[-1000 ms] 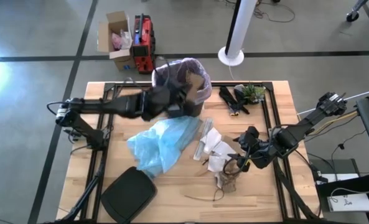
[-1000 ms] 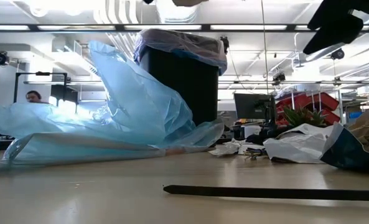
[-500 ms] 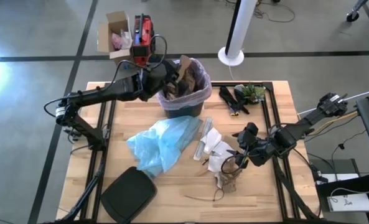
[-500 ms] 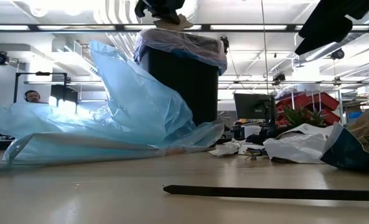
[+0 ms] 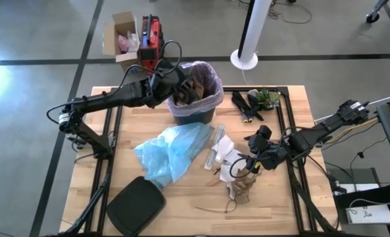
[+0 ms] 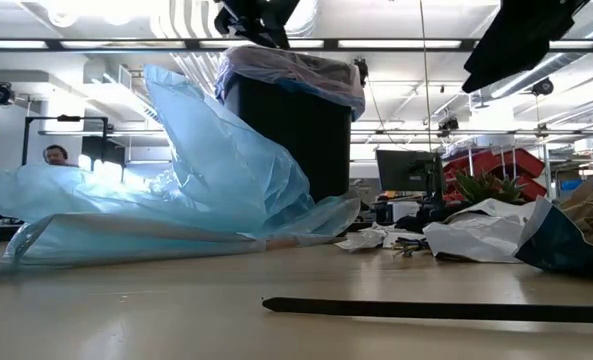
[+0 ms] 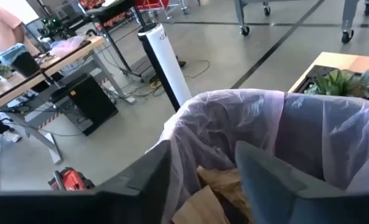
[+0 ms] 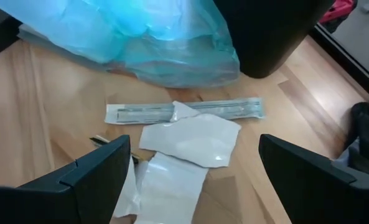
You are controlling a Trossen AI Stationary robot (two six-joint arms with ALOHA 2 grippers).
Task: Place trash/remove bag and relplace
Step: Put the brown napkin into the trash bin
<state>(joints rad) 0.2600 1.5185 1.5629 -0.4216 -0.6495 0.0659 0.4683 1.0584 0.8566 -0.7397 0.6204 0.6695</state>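
Note:
The black bin, lined with the pinkish-white bag, stands near the table's far edge. Crumpled brown paper lies inside it. My left gripper hangs open over the bin's left rim, its fingers either side of that paper. More trash lies on the table right of centre: white scraps and a brown piece. My right gripper hovers open above the white scraps.
A light blue plastic bag lies crumpled just in front of the bin. A black lid sits at the near left. A clear long packet lies by the scraps. Black and green clutter sits at the far right.
My left gripper swung from the bin's near-left side toward the far edge and over the bin, carrying brown paper. That paper stood above the rim half a second ago and now sits lower inside the bin. My right gripper has drifted slightly toward the table's far edge.

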